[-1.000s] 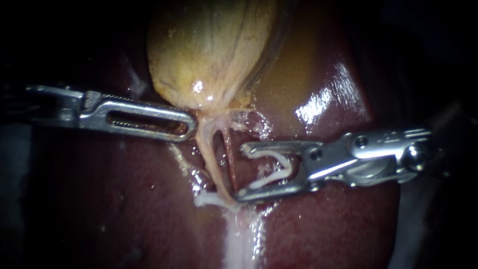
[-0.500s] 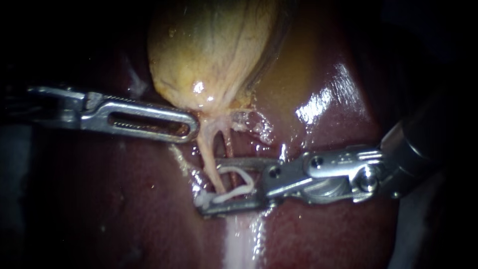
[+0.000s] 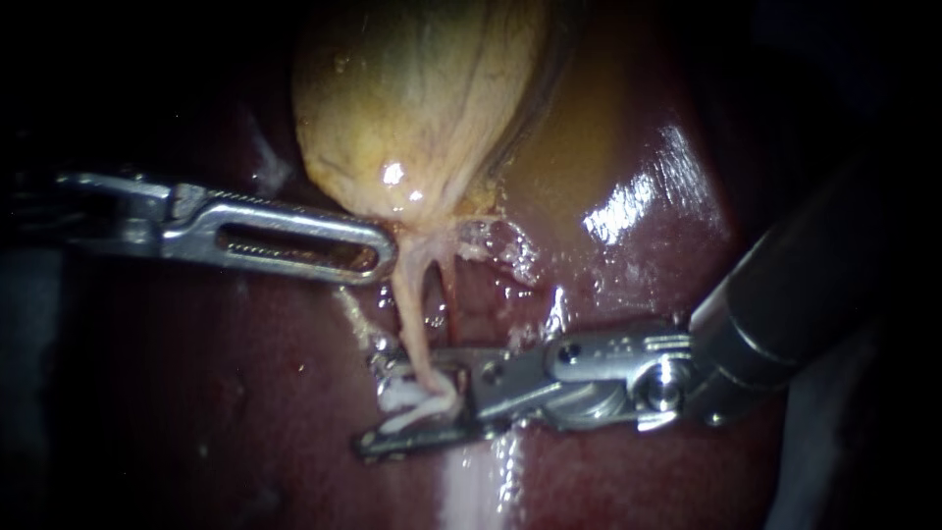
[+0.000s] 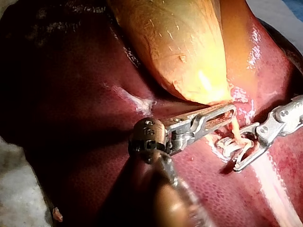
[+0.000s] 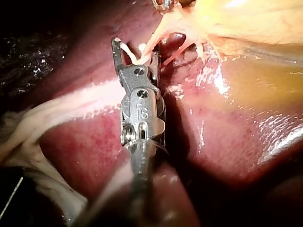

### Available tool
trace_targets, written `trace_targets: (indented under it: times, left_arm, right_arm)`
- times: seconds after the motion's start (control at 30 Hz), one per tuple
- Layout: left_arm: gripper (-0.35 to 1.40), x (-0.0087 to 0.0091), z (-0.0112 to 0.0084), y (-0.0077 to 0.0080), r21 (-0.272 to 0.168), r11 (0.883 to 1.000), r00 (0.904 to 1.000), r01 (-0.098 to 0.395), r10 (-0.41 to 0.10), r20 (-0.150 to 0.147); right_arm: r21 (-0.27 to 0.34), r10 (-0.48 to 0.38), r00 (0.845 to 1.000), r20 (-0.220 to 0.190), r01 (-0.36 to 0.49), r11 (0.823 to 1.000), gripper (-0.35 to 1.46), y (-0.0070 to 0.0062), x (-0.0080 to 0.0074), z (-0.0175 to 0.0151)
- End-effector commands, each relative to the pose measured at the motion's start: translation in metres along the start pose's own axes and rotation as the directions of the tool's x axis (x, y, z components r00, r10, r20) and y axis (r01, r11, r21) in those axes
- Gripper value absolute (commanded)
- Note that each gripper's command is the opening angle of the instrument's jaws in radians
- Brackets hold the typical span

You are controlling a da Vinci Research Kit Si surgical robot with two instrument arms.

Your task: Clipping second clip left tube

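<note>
where the yellow-tan gallbladder [image 3: 422, 108] narrows at 12 o'clock in the endoscope view, its smooth, veined skin draws into two strands over the wet, dark-red liver [image 3: 648, 206]. one is the pale, ribbon-like left tube [image 3: 410, 314]. the other is a thinner reddish tube [image 3: 452, 294] just beside it toward 3 o'clock, with a small window of liver between them.

the right tool [image 3: 378, 407] has a dark shaft coming in from 2 o'clock. its bright metal wrist bends so that the jaws point to 9 o'clock, lying low near the liver. these jaws stand one on each side of the left tube near its lower end and are still open, holding an unclosed white clip [image 3: 424, 407], whose bent legs show on both sides of the tube.

the left tool [image 3: 381, 257] reaches in almost level from 9 o'clock, its flat, slotted metal tip touching the gallbladder's neck. whether it grips tissue i cannot tell.

a pale glistening streak [image 3: 471, 481] runs from the tube's base to 6 o'clock. bare liver lies open at 7 and 4 o'clock, and the two tools are well apart.
</note>
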Motion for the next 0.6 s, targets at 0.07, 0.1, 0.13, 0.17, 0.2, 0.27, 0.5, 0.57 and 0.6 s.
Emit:
trace_targets:
  times: [0.07,0.1,0.13,0.17,0.2,0.27,0.5,0.57,0.6]
  left_arm:
    - [-0.35,0.0000,0.0000,0.0000,0.000,1.000,1.0000,0.000,0.000,-0.001]
    - [-0.35,0.0000,0.0000,0.0000,0.000,1.000,1.0000,0.000,0.000,-0.001]
    - [-0.35,0.0000,0.0000,0.0000,0.000,1.000,1.0000,0.000,0.000,-0.001]
    - [-0.35,0.0000,0.0000,0.0000,0.000,1.000,1.0000,0.000,0.000,-0.001]
    - [-0.35,0.0000,0.0000,0.0000,0.000,1.000,1.0000,0.000,0.000,-0.001]
    - [-0.35,0.0000,0.0000,0.0000,0.001,1.000,1.0000,0.000,0.000,-0.001]
    - [-0.35,0.0000,0.0001,0.0000,0.001,1.000,1.0000,0.000,0.000,-0.001]
    - [-0.35,0.0000,0.0001,-0.0001,0.000,1.000,1.0000,0.000,0.000,-0.001]
    - [-0.35,0.0001,0.0001,-0.0001,0.000,1.000,1.0000,0.000,0.000,0.000]
  right_arm:
    - [0.002,0.020,1.000,-0.001,-0.020,1.000,0.28,0.0002,0.0003,-0.0006]
    - [0.003,0.026,1.000,-0.001,-0.026,1.000,0.20,0.0003,0.0003,-0.0008]
    - [0.004,0.032,0.999,-0.001,-0.032,0.999,0.08,0.0003,0.0003,-0.0011]
    - [0.005,0.039,0.999,-0.002,-0.039,0.999,-0.06,0.0005,0.0004,-0.0013]
    - [0.005,0.040,0.999,-0.002,-0.040,0.999,-0.10,0.0006,0.0004,-0.0014]
    - [0.006,0.046,0.999,-0.002,-0.046,0.999,-0.18,0.0009,0.0004,-0.0016]
    - [-0.001,0.082,0.996,0.019,-0.082,0.997,-0.35,0.0012,0.0002,-0.0020]
    - [-0.002,0.094,0.995,0.021,-0.094,0.996,-0.35,0.0012,0.0002,-0.0020]
    - [-0.002,0.100,0.995,0.021,-0.100,0.995,-0.35,0.0012,0.0002,-0.0020]
